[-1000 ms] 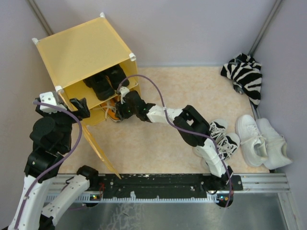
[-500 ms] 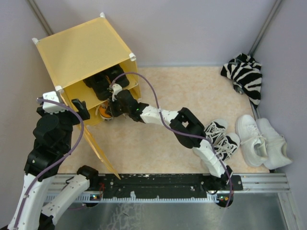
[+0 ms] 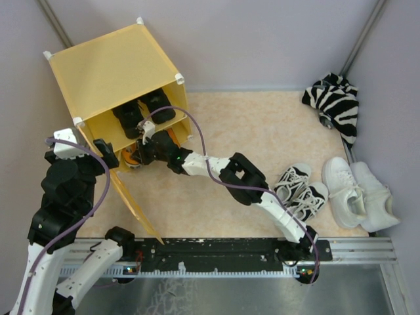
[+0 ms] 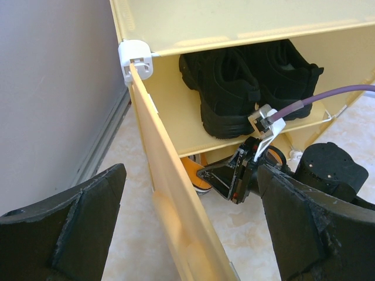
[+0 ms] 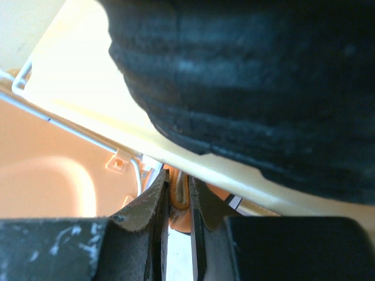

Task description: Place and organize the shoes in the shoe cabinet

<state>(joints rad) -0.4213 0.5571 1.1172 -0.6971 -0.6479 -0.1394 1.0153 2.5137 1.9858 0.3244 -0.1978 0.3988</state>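
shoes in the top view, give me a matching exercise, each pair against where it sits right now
Things:
1. black shoes
2. orange sneakers
3. black-and-white sneakers
4. white sneakers

Places:
A. lower compartment of the shoe cabinet, under the shelf
B. on the table, nearest the right wall
C. upper compartment of the shoe cabinet
D. on the table, just left of another pair

Pairs: 1-C, 2-A, 3-D, 4-B

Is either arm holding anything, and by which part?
The right end effector pinches the orange shoe by a thin edge; the left end effector holds nothing.
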